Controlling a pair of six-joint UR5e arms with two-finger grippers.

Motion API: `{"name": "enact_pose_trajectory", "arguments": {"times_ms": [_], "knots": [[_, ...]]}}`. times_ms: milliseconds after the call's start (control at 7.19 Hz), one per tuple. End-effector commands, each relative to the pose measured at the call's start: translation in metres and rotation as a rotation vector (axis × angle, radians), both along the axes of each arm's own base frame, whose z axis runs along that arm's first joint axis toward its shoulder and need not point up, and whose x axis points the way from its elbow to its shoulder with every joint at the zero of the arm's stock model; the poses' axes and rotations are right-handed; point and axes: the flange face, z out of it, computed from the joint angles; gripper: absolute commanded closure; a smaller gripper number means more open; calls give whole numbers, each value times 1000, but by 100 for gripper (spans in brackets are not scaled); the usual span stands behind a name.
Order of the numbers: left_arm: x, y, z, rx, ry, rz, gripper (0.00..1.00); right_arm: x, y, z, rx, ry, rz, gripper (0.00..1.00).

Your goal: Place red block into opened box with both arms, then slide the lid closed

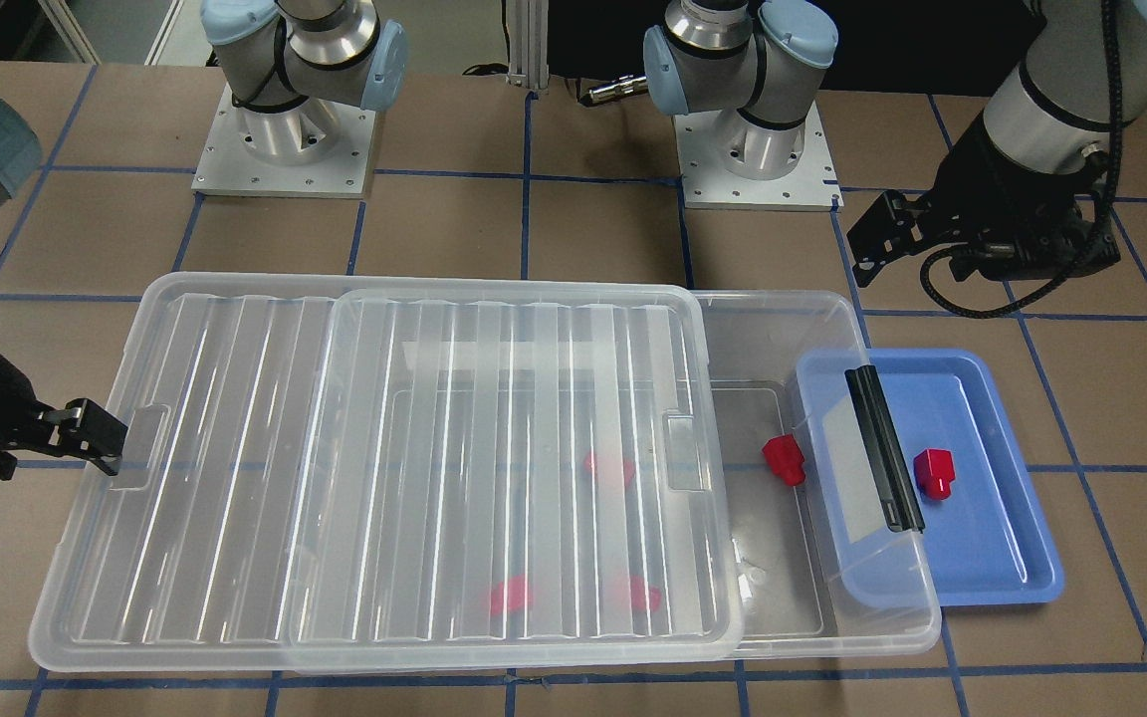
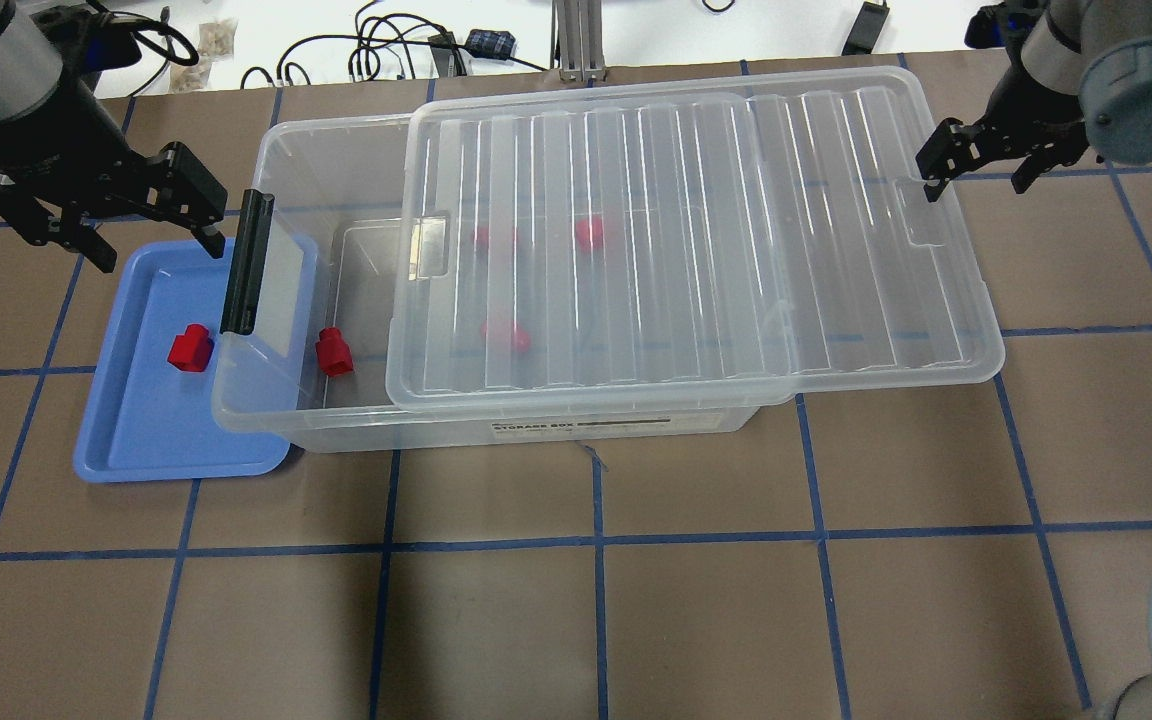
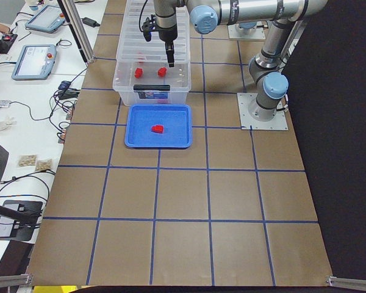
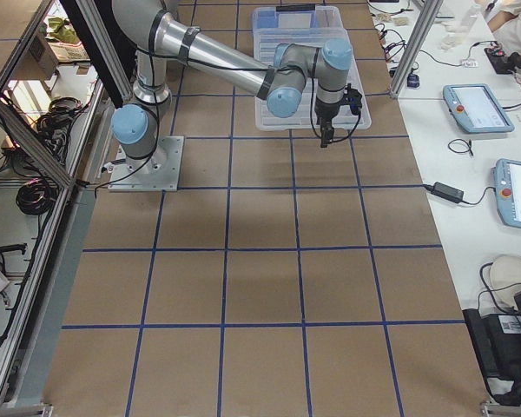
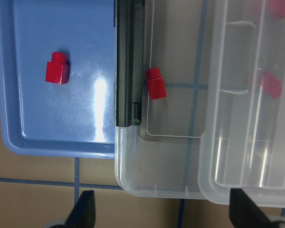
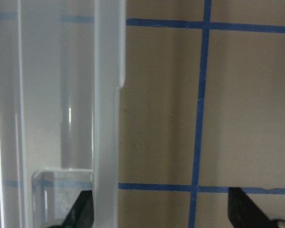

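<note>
The clear box (image 2: 356, 432) has its ribbed lid (image 2: 696, 240) slid aside, leaving the end by the black clip (image 2: 244, 262) uncovered. One red block (image 2: 334, 352) lies on the box floor in that gap. Another red block (image 2: 190, 348) sits on the blue tray (image 2: 136, 440). Several more red blocks show blurred under the lid. My left gripper (image 2: 156, 250) hangs open and empty above the tray's far edge, beside the clip. My right gripper (image 2: 976, 180) is open at the lid's far short end, straddling its rim (image 6: 107, 118) by the tab recess; contact cannot be told.
The blue tray (image 1: 992, 568) is tucked partly under the box's clip end. Both arm bases (image 1: 753, 149) stand behind the box. The brown table (image 2: 596, 620) with blue grid tape stretches in front. Tablets and cables (image 3: 36, 61) lie off the table's side.
</note>
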Motion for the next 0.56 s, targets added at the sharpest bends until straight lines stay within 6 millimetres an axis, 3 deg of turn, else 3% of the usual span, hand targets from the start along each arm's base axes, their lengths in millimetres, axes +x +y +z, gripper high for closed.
{"name": "enact_pose_trajectory", "arguments": {"times_ms": [0, 139, 417], "knots": [[15, -1, -3, 7, 6, -66, 0, -35, 4, 1, 4, 4, 3, 0], [40, -4, -7, 11, 14, -31, 0, -42, 6, 2, 2, 5, -6, 0], [106, -16, -33, 20, 40, -127, 0, -42, 6, 2, 4, 4, -7, 0]]}}
